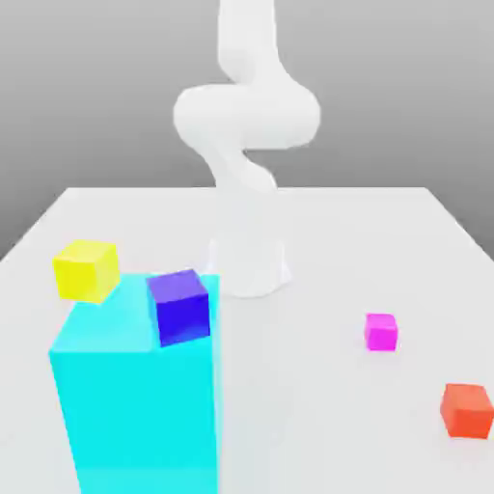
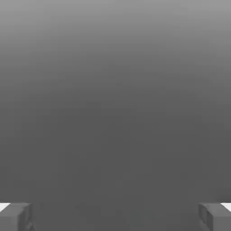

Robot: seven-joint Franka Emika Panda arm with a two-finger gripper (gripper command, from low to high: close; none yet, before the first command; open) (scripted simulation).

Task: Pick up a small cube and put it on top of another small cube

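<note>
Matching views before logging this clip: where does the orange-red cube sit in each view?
Exterior view: orange-red cube on the table, near the lower right corner, right of the magenta cube.
Hand view: the open gripper faces plain grey backdrop.
Shared landmark: probably that grey backdrop.

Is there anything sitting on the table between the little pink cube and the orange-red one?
No. In the exterior view, only bare white table separates the magenta cube from the orange-red cube.

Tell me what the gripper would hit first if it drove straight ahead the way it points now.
Nothing, as far as the hand view shows: between the open fingers of the gripper lies plain grey background. No cube appears ahead, though depth is hard to judge.
</note>
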